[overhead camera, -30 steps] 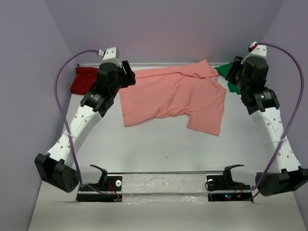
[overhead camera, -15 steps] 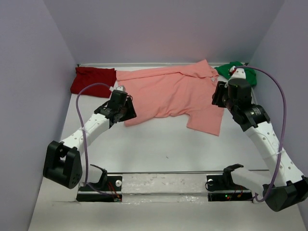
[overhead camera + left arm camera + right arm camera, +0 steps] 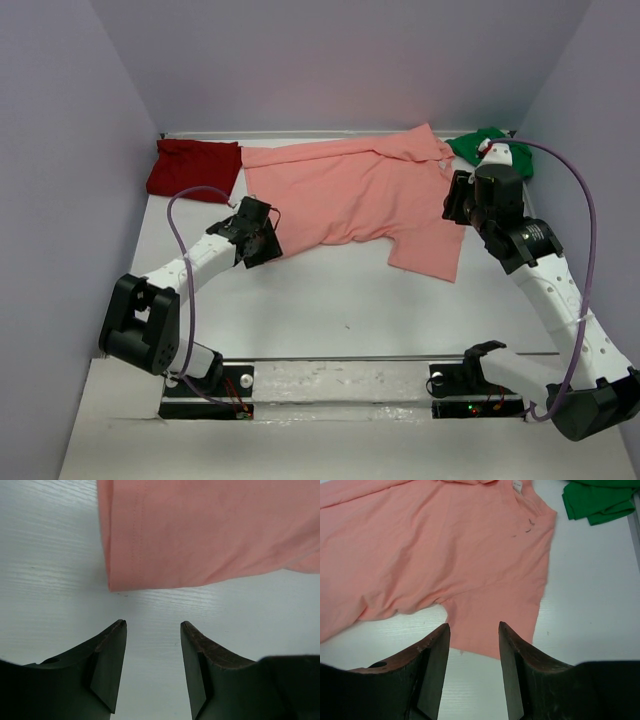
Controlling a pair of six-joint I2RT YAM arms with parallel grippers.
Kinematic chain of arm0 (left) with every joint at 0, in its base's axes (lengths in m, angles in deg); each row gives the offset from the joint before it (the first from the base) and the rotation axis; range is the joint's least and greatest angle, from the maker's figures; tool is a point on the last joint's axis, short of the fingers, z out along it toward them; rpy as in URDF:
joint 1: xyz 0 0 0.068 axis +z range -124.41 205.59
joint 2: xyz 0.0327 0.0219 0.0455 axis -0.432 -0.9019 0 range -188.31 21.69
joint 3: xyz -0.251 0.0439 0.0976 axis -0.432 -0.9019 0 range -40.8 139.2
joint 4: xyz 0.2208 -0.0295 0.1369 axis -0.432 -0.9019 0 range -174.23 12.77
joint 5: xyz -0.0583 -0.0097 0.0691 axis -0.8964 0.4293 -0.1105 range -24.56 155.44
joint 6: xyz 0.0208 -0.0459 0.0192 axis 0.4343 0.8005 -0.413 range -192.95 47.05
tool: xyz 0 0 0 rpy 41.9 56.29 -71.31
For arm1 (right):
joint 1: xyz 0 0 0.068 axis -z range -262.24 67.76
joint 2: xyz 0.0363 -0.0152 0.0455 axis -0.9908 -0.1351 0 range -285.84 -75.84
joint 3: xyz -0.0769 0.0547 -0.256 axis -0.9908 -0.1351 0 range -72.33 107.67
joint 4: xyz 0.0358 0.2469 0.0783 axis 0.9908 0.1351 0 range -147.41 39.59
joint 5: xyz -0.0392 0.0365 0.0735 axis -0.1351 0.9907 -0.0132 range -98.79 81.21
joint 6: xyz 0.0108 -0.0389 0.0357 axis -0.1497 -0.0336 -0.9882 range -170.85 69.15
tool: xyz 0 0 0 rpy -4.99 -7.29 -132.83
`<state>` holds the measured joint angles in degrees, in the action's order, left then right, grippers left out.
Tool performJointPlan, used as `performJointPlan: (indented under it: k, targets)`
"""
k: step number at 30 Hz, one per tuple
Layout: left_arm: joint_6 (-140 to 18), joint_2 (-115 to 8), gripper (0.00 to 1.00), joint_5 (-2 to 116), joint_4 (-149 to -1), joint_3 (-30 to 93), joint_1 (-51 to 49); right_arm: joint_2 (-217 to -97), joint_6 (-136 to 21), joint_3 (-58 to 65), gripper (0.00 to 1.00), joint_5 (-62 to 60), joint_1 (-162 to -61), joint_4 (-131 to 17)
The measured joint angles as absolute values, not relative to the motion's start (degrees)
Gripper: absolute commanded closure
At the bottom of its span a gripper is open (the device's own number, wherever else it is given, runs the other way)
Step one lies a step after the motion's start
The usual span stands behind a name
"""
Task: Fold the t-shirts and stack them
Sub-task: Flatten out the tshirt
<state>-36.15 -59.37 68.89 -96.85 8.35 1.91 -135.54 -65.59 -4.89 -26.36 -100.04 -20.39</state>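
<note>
The table [image 3: 330, 300] is white with a faint wood grain, and plain lavender walls [image 3: 330, 60] close it in on the left, the far side and the right. A metal rail [image 3: 340, 372] with black fittings runs along its near edge.

Three t-shirts lie on it, all toward the far end. One salmon-pink t-shirt [image 3: 350, 190] is spread out in the middle, a little rumpled. One dark red t-shirt [image 3: 195, 168] is bunched in the far left corner, just beside the pink one. One green t-shirt [image 3: 478, 148] is bunched in the far right corner, partly hidden behind the right arm.

There are two arms, each trailing one purple cable [image 3: 590, 230]. The left gripper [image 3: 152, 625] hovers low over bare table, just short of the pink shirt's near left corner, its fingers parted and holding nothing. The right gripper [image 3: 474, 626] hangs above the pink shirt's near right flap, its fingers likewise spread and empty.
</note>
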Motion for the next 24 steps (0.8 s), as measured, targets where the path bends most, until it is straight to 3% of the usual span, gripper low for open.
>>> performJointPlan:
  k: [10, 24]
  targets:
    - [-35.00, -59.63, 0.43, 74.39, -98.31, 8.59, 4.01, -135.54, -64.92, -4.80, 0.50, -26.29, -100.04, -20.33]
    - [-36.50, -64.70, 0.49, 72.60, -95.25, 8.74, 7.02, -135.43, -64.13, -4.54, 0.50, -25.29, -100.04, -20.30]
